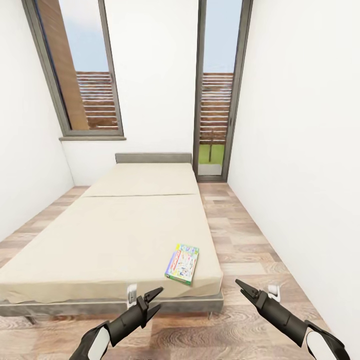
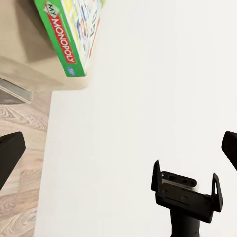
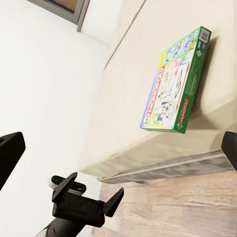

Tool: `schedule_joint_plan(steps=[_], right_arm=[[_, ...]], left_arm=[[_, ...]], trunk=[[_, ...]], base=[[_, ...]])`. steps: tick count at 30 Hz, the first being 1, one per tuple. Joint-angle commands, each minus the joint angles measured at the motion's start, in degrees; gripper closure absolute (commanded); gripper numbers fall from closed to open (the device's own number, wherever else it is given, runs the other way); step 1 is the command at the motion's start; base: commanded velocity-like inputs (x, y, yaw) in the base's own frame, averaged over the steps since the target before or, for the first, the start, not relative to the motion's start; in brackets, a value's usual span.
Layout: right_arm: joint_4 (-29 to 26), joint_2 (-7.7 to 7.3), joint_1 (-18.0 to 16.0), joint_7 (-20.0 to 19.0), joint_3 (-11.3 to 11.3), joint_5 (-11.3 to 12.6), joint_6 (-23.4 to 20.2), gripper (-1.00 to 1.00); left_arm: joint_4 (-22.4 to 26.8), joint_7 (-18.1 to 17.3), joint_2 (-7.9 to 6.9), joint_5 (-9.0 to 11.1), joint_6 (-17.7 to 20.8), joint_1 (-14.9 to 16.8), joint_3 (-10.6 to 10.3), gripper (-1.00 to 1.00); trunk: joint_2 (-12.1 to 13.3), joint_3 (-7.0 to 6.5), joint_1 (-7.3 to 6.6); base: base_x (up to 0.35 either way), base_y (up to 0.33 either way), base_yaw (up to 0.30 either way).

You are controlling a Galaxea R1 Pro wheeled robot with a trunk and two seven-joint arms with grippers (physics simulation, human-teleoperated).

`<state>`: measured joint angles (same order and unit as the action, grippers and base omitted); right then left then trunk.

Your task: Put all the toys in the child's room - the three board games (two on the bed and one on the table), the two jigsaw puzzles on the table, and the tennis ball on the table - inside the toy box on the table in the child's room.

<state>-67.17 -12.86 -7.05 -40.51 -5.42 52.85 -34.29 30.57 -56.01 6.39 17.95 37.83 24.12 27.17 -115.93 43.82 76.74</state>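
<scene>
Head view: Monopoly box (image 1: 182, 263) near bed (image 1: 100, 240) corner; both fingers spread, empty.

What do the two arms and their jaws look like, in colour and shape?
In the head view, both arms are glossy black, slim cylinders that turn into white shells nearer the body. The left gripper and the right gripper each end in two thin, pointed black jaws, like a beak. A small white bracket sits near each wrist. No cables or markings are visible.
</scene>
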Motion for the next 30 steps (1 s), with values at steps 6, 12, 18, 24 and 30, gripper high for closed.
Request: schedule_joint_plan(steps=[6, 12, 18, 24, 30], right_arm=[[0.0, 0.01, 0.0, 0.0, 0.0, 0.4, -0.4, -1.00], [0.0, -0.05, 0.0, -0.1, -0.1, 0.5, -0.4, -1.00], [0.0, -0.06, -0.1, -0.1, -0.1, 0.5, -0.4, -1.00], [0.3, -0.03, -0.1, 0.0, -0.1, 0.5, -0.4, -1.00], [0.3, 0.01, 0.0, 0.0, 0.0, 0.2, -0.3, -1.00]], left_arm=[[0.0, -0.1, 0.45, -0.2, 0.4, 0.0, 0.2, -1.00], [0.0, -0.1, 0.61, -0.2, 0.4, 0.0, 0.1, -1.00], [0.0, -0.1, 0.63, -0.2, 0.6, 0.0, 0.1, -1.00], [0.0, -0.1, 0.68, -0.2, 0.7, 0.0, 0.1, -1.00], [0.0, -0.1, 0.85, -0.2, 0.8, 0.0, 0.0, -1.00]], trunk=[[-2.4, 1.14, 1.32], [-2.4, 1.14, 1.32], [-2.4, 1.14, 1.32], [-2.4, 1.14, 1.32], [-2.4, 1.14, 1.32]], base=[[0.000, 0.000, 0.000], [0.000, 0.000, 0.000], [0.000, 0.000, 0.000], [0.000, 0.000, 0.000], [0.000, -0.080, 0.000]])
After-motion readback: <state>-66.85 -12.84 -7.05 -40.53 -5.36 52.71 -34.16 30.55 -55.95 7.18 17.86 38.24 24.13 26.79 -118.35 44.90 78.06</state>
